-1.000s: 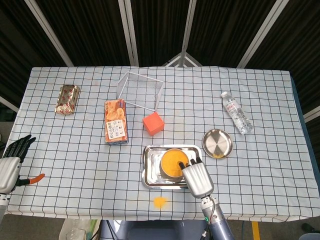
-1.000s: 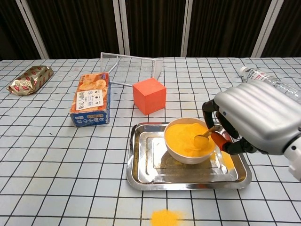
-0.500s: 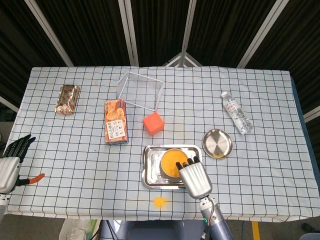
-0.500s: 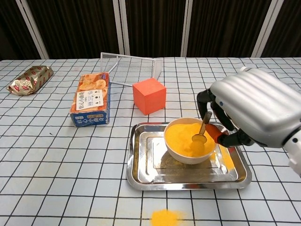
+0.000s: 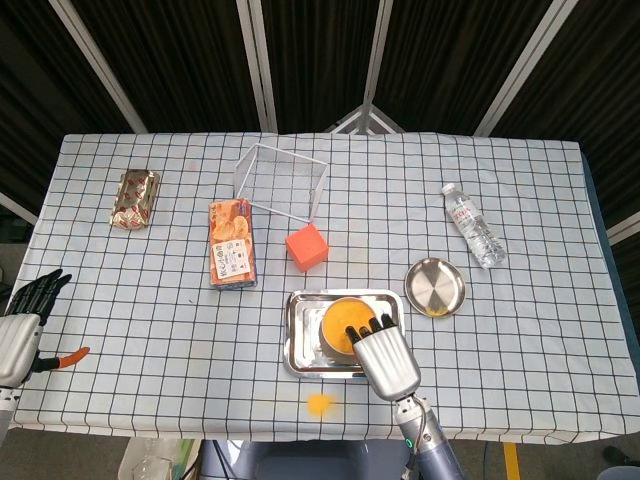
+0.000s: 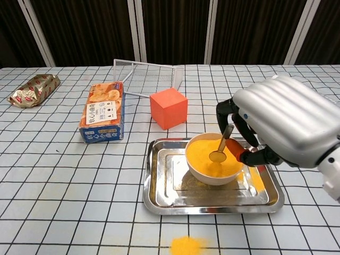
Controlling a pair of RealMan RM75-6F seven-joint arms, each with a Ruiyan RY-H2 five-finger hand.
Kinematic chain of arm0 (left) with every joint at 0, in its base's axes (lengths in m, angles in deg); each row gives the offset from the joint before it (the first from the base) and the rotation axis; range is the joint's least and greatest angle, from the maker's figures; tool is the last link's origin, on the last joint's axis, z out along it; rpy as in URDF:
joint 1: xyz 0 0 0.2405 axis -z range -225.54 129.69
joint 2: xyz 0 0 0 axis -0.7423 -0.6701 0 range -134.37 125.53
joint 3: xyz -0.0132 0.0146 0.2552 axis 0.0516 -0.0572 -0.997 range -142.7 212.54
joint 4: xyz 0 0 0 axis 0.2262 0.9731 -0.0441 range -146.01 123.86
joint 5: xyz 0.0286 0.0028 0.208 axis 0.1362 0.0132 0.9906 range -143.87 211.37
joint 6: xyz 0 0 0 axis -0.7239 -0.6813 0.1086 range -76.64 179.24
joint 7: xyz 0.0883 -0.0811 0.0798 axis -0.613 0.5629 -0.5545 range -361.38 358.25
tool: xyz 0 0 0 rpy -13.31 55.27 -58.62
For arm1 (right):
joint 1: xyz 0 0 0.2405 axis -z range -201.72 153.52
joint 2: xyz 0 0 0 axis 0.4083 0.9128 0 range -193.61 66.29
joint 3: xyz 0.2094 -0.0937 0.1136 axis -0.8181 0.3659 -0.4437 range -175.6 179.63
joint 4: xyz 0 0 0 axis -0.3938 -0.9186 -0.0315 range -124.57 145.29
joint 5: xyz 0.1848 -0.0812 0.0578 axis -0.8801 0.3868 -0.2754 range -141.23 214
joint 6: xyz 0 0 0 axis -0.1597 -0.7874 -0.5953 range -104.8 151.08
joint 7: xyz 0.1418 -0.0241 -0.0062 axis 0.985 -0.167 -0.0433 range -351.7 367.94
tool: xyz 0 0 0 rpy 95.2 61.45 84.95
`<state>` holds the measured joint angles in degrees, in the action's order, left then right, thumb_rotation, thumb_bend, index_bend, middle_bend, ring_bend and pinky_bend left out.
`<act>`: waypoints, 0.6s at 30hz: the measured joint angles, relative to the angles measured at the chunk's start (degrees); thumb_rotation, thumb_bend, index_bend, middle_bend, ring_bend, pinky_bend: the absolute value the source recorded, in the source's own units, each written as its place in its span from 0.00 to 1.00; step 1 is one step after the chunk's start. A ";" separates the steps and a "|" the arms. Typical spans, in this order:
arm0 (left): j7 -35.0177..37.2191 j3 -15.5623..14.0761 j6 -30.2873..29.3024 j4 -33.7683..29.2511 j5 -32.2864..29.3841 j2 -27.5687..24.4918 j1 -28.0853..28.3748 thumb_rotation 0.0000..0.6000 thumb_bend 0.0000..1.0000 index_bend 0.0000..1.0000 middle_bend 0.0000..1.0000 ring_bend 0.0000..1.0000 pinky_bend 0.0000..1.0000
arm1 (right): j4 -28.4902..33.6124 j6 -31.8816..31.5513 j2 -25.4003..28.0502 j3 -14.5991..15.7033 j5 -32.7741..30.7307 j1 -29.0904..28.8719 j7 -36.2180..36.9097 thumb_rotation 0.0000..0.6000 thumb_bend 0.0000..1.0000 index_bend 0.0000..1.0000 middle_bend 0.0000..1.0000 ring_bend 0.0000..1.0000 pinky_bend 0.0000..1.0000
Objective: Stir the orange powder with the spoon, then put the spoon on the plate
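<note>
spoon (image 6: 220,147) tilted, tip in powder (image 6: 210,156), bowl (image 6: 212,176) on tray (image 6: 159,197) near-centre | right hand (image 6: 276,127) pinching spoon handle | left hand (image 5: 25,315) idle at far-left edge, fingers apart, holds nothing | step: stirring | next: lift spoon out, carry right to plate (image 5: 435,287), avoid spilling
</note>
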<state>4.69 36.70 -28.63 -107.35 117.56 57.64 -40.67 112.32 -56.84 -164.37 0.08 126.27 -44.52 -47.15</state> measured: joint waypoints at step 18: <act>-0.20 -0.02 0.30 -0.15 -0.25 0.02 0.07 1.00 0.00 0.00 0.00 0.00 0.00 | -0.34 1.03 -0.23 -0.19 -0.16 0.80 -0.14 1.00 0.70 0.91 0.77 0.59 0.52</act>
<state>4.48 36.67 -28.33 -107.50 117.31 57.66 -40.60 111.98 -55.81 -164.60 -0.11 126.11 -43.72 -47.30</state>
